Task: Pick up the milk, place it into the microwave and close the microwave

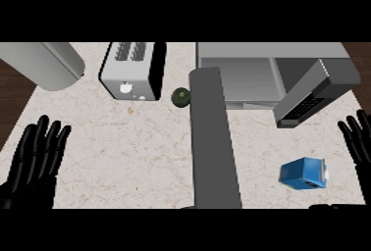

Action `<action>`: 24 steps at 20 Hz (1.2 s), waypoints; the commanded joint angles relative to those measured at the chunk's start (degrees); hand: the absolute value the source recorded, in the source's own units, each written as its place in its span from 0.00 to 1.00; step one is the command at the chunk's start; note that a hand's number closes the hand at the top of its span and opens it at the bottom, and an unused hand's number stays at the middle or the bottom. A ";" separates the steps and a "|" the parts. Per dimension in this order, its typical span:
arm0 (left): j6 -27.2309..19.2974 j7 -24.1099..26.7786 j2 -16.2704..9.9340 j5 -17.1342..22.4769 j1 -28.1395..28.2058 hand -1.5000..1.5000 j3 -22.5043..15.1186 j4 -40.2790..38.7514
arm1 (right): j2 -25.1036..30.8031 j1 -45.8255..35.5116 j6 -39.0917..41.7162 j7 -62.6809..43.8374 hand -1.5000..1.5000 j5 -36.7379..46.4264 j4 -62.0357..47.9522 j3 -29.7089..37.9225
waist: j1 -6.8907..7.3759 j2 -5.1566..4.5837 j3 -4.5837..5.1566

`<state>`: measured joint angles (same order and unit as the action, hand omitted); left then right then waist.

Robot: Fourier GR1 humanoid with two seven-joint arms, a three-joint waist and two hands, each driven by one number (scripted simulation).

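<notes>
The blue milk carton (305, 173) stands on the counter (138, 157) at the near right, in front of the open microwave (246, 78) and just left of the right hand (360, 142), whose fingers are straight and spread; the left hand (33, 162) rests at the near left, fingers likewise spread and upward. The carton is probably light and fairly stiff, with smooth flat sides that may slip. Grasping it across two opposite faces at mid-height seems safest.

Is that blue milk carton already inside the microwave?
No, the blue milk carton lies on the counter in front of the microwave, whose door stands open.
</notes>
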<state>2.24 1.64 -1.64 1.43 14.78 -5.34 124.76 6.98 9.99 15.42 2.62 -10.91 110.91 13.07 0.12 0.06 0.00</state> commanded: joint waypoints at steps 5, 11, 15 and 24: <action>-0.56 -0.98 1.56 -2.69 4.63 0.00 -4.48 5.21 | 1.40 4.20 5.72 14.25 0.00 3.37 -14.61 4.06 | 0.04 -0.01 -0.04; 1.18 -0.30 -0.22 0.78 1.26 0.00 0.37 0.85 | -0.11 -1.87 1.59 21.32 0.00 9.86 -27.12 3.36 | 0.08 -0.10 -0.01; 0.48 0.60 0.99 -1.57 8.49 0.00 -4.50 7.19 | -0.92 1.31 2.58 29.99 0.00 12.10 -32.86 3.22 | 0.25 -0.01 -0.02; 2.02 2.75 -0.23 0.17 8.91 0.00 -2.37 5.53 | 5.06 -7.70 6.60 38.73 0.00 10.90 -52.72 6.69 | 0.27 -0.05 -0.02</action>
<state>2.53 1.62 -0.90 -0.44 21.57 -9.33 130.51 10.57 5.11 21.69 36.65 -1.42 66.39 19.34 0.29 0.01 -0.02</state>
